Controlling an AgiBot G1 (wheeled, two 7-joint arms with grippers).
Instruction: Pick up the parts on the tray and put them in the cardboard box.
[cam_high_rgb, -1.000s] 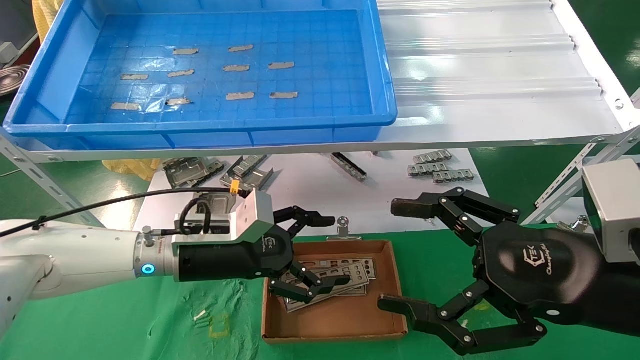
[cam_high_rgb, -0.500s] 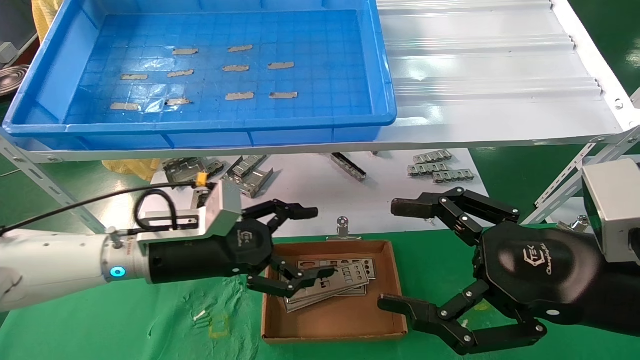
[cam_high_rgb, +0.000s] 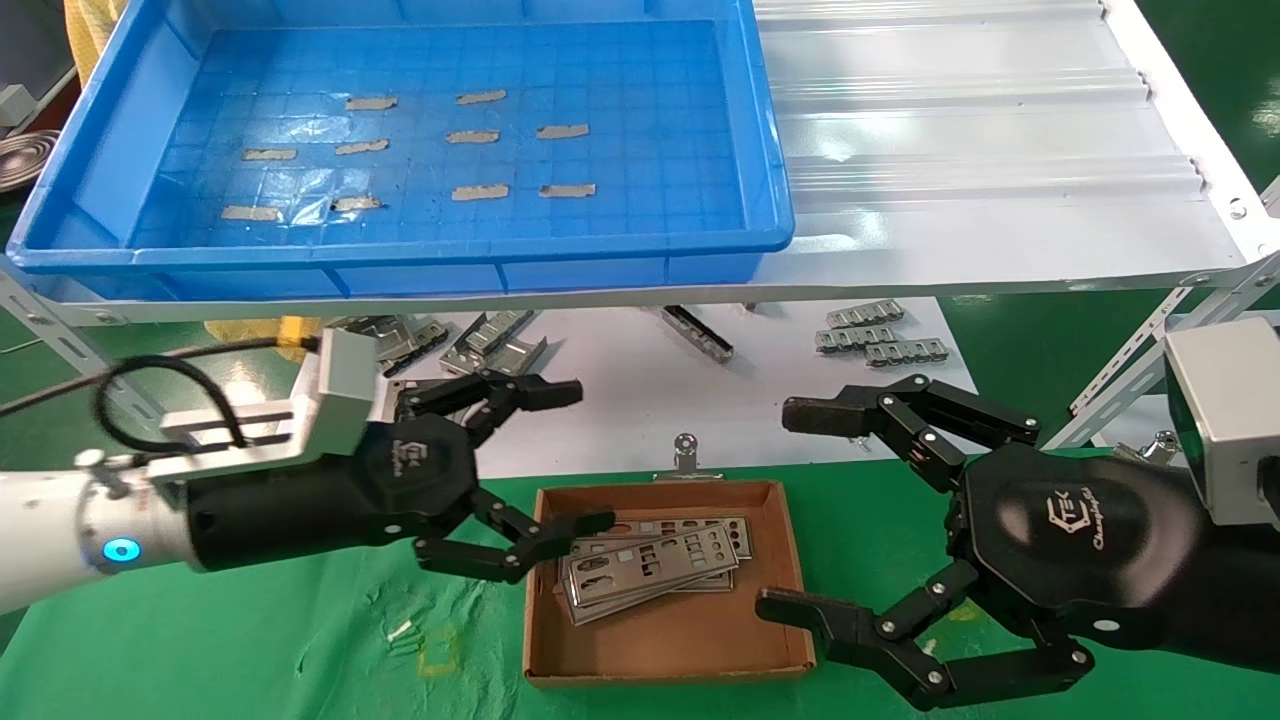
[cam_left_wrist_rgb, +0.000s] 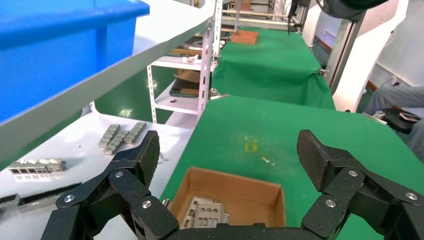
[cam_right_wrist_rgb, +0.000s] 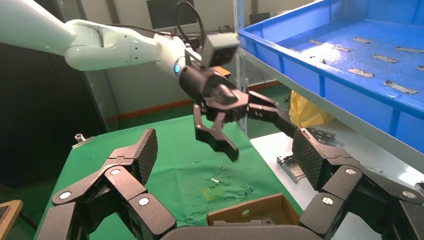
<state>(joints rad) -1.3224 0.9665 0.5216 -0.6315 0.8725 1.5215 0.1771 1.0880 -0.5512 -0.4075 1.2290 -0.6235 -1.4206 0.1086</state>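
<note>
Green cloth bears the cardboard box (cam_high_rgb: 668, 655) of perhaps three silver punched parts (cam_high_rgb: 650, 570); left gripper (cam_high_rgb: 575, 455) gapes empty.

I see shiny punched metal parts (cam_high_rgb: 650, 565) in a matt brown cardboard box (cam_high_rgb: 670, 650), a glossy blue plastic tray (cam_high_rgb: 770, 150), and wrinkled green cloth over the tabletop (cam_high_rgb: 300, 640).

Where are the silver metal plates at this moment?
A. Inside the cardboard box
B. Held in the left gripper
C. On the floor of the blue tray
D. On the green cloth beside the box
A: the plates lie stacked inside the cardboard box; the tray holds only tape strips, and the left gripper is open and empty.
</note>
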